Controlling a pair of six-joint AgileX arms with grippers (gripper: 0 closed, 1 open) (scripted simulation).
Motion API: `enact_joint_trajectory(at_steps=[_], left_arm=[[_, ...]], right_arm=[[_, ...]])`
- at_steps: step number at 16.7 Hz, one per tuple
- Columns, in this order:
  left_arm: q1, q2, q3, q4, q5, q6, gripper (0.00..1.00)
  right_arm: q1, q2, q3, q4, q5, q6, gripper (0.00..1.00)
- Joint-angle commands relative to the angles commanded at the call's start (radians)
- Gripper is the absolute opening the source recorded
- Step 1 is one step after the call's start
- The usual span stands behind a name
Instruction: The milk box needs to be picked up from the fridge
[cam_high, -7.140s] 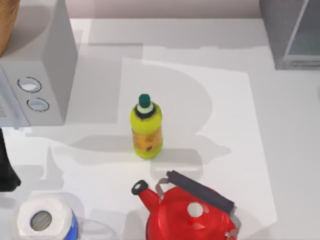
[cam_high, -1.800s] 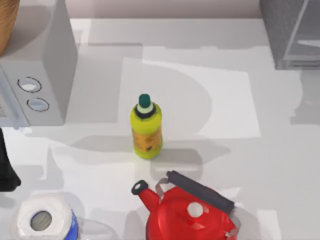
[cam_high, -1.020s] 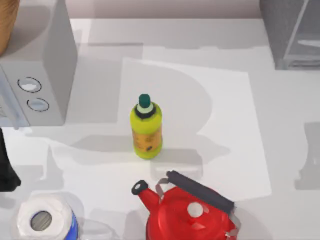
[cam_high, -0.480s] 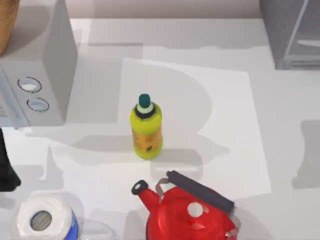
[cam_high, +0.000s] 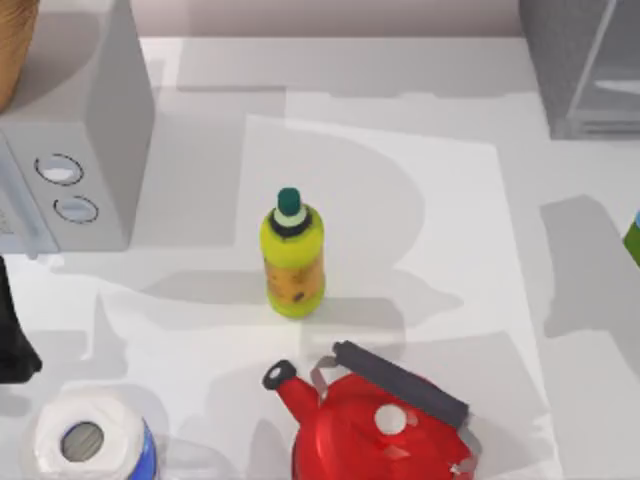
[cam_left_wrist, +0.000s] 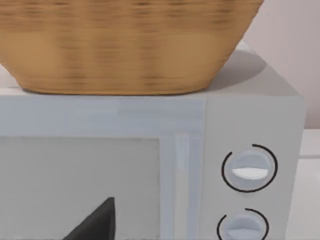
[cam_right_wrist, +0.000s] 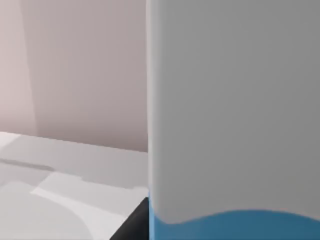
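The milk box (cam_right_wrist: 235, 125) stands very close in the right wrist view, white above and sky-blue below. One dark finger (cam_right_wrist: 134, 225) of my right gripper lies against its side. In the top view a green and blue sliver of the milk box (cam_high: 633, 236) pokes in at the right edge, above the table, casting a grey shadow to its left. The fridge (cam_high: 580, 60) is the dark grey cabinet at the back right corner, its pale front panel swung out. My left arm (cam_high: 12, 335) is parked at the left edge.
A yellow bottle (cam_high: 293, 255) with a dark green cap stands mid-table. A red kettle (cam_high: 385, 420) sits at the front and a paper roll (cam_high: 88, 440) at the front left. The light grey box with two dials (cam_high: 70, 150) carries a wicker basket (cam_left_wrist: 125, 45).
The milk box's lower corner has come into the top view's right edge. The shadow on the table's right side has grown and shifted toward the back. The left arm has not moved.
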Motion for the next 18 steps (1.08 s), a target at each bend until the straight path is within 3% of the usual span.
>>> enact_joint_trajectory(at_steps=[11,18], left_arm=[[0.000,0.000,0.000,0.000,0.000,0.000,1.00],[0.000,0.000,0.000,0.000,0.000,0.000,1.00]], right_arm=[[0.097,0.937,0.190,0.717,-0.284,0.018,0.00],[0.117,1.119,0.237,0.875,-0.344,0.016,0.00]])
